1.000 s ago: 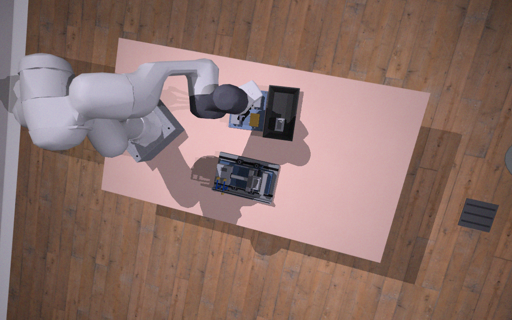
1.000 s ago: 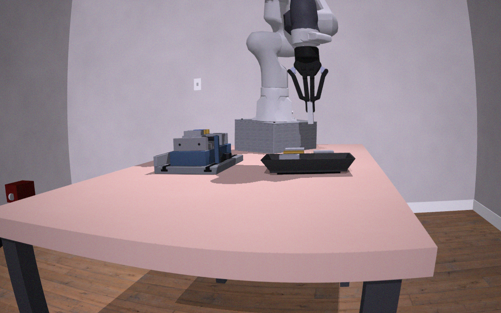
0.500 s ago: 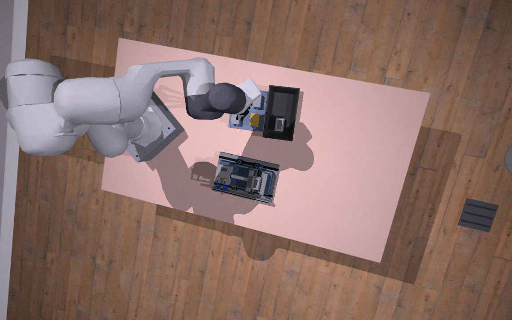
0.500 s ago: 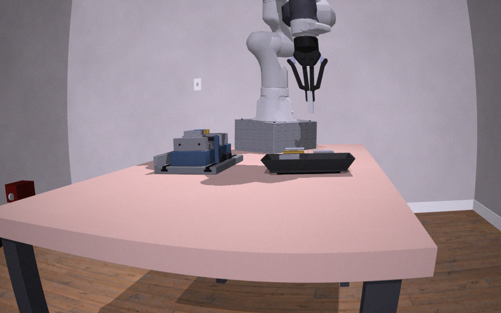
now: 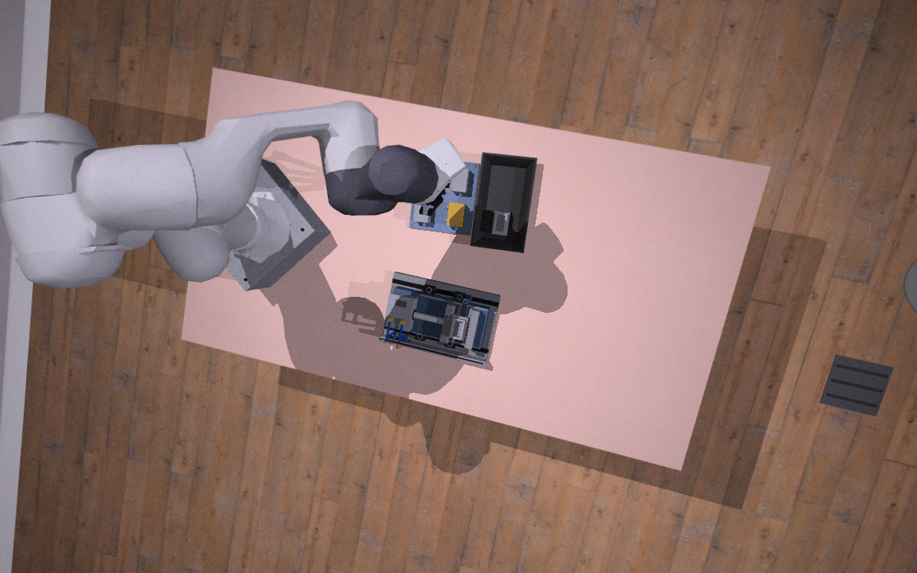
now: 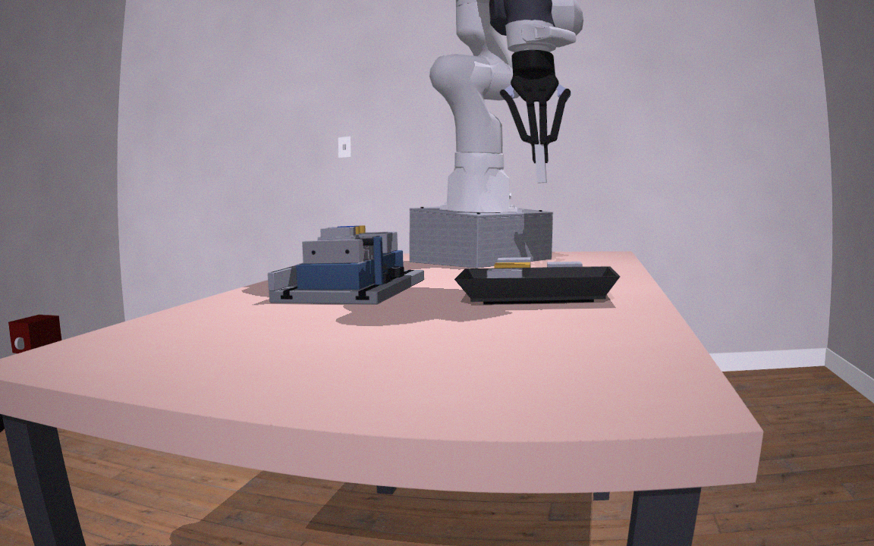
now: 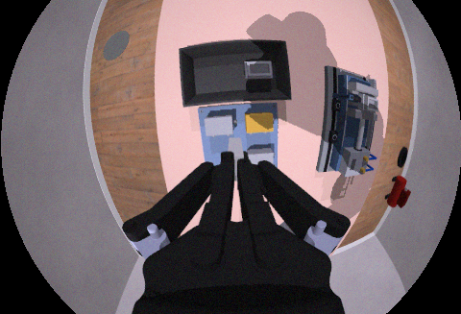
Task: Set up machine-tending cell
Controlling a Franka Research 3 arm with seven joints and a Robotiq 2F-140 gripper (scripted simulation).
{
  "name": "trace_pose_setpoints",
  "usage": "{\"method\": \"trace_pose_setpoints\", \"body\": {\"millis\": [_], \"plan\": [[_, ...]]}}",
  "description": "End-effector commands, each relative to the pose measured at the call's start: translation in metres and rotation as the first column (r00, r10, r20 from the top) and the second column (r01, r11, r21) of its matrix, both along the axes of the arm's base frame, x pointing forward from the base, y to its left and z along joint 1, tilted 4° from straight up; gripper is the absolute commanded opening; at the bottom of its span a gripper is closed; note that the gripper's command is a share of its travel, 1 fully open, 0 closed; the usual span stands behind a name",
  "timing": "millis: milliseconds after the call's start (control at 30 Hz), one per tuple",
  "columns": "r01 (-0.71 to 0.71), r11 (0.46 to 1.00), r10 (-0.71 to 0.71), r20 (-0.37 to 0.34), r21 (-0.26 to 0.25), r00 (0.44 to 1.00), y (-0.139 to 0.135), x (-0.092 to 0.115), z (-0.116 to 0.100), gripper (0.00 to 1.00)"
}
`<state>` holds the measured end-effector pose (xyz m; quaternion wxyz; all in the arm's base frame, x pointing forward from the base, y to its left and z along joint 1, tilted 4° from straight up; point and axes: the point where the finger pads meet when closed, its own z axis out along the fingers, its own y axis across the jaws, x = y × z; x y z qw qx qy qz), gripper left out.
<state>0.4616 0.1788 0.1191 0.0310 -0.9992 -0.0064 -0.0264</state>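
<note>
White, rounded arm (image 5: 162, 181) segments, a dark grey wrist (image 5: 384, 181), black slender fingers (image 6: 529, 129) with black tips, grey block pedestal (image 6: 426, 237).
</note>
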Motion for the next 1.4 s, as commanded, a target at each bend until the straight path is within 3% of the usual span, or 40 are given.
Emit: {"method": "trace_pose_setpoints", "body": {"millis": [0, 200, 267, 533, 600, 633, 867, 1100, 1167, 1233, 1367], "plan": [[0.014, 1.000, -0.014, -0.008, -0.006, 1.000, -0.002, -0.002, 0.002, 0.00], [0.014, 1.000, -0.014, -0.008, -0.006, 1.000, -0.004, -0.001, 0.002, 0.00], [0.015, 1.000, -0.015, -0.006, -0.010, 1.000, -0.039, 0.006, 0.001, 0.00], [0.016, 1.000, -0.016, -0.003, -0.017, 1.000, -0.127, 0.014, -0.002, 0.00], [0.016, 1.000, -0.016, -0.003, -0.017, 1.000, -0.127, 0.014, -0.002, 0.00], [0.016, 1.000, -0.016, -0.003, -0.018, 1.000, -0.158, 0.013, -0.003, 0.00], [0.016, 1.000, -0.016, -0.004, -0.018, 1.000, -0.235, -0.001, -0.008, 0.00], [0.015, 1.000, -0.015, -0.006, -0.012, 1.000, -0.314, -0.030, -0.015, 0.00], [0.015, 1.000, -0.015, -0.006, -0.012, 1.000, -0.314, -0.030, -0.015, 0.00], [0.014, 1.000, -0.014, -0.007, -0.009, 1.000, -0.332, -0.040, -0.016, 0.00], [0.014, 1.000, -0.014, -0.007, -0.009, 1.000, -0.332, -0.040, -0.017, 0.00]]}}
